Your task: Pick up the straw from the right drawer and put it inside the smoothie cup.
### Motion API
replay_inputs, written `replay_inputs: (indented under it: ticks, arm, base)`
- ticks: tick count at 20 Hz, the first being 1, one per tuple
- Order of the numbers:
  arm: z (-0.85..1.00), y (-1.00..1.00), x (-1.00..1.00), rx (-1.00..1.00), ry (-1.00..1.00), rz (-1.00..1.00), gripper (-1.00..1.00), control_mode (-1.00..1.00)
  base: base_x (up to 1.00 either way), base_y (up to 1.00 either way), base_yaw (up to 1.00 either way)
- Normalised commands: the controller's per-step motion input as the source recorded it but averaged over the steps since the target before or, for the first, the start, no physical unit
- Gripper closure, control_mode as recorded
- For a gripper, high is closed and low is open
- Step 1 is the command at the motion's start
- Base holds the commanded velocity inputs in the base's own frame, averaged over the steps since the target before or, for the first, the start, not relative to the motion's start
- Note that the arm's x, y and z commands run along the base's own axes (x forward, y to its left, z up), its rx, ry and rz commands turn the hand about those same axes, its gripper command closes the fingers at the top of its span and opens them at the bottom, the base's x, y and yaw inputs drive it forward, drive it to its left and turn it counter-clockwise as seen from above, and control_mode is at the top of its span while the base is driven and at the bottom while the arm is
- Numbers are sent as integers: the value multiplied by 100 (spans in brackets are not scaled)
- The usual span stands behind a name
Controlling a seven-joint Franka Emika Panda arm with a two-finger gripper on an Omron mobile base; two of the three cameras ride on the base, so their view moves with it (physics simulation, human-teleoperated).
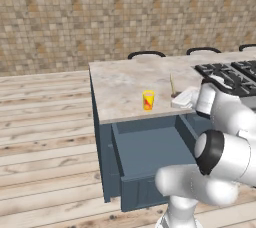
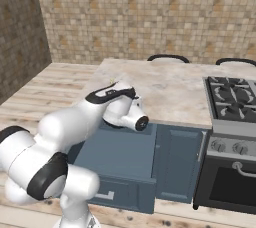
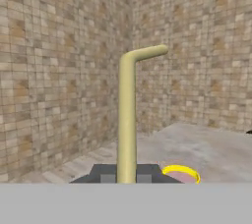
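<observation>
My gripper (image 3: 127, 173) is shut on the straw (image 3: 127, 120), a pale-yellow stick that stands upright between the dark fingertips (image 3: 104, 172) with its bent tip pointing right in the hand view. From the left base view the straw (image 1: 172, 84) rises above the gripper (image 1: 175, 95) over the marble counter (image 1: 125, 84). The smoothie cup (image 1: 148, 100), yellow with a red-orange mark, stands on the counter a little left of the gripper, near the front edge. Its yellow rim (image 3: 181, 173) shows low and right of the fingers. The right drawer (image 1: 150, 147) is pulled open below the counter, its inside (image 2: 120, 159) bare.
A stove with black grates (image 1: 230, 74) (image 2: 232, 97) adjoins the counter on the right, with an oven door (image 2: 230, 187) below. Dark chair backs (image 1: 146, 53) stand behind the counter. A brick wall closes the back; a wooden floor (image 1: 45, 137) lies to the left.
</observation>
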Motion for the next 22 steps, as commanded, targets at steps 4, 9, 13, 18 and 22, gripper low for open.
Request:
replay_inputs:
  ticks: [4,9,13,18,22]
  arm:
    - [60,16,0,0,-16,10,100,-100]
    - [15,19,0,0,-13,7,100,-100]
    - [0,19,1,0,-6,5,100,-100]
    - [0,14,18,0,0,3,100,-100]
    - [0,0,31,0,3,0,100,-100]
  base:
    - [0,0,0]
    - [0,0,0]
    - [0,0,0]
    - [0,0,0]
    - [0,0,0]
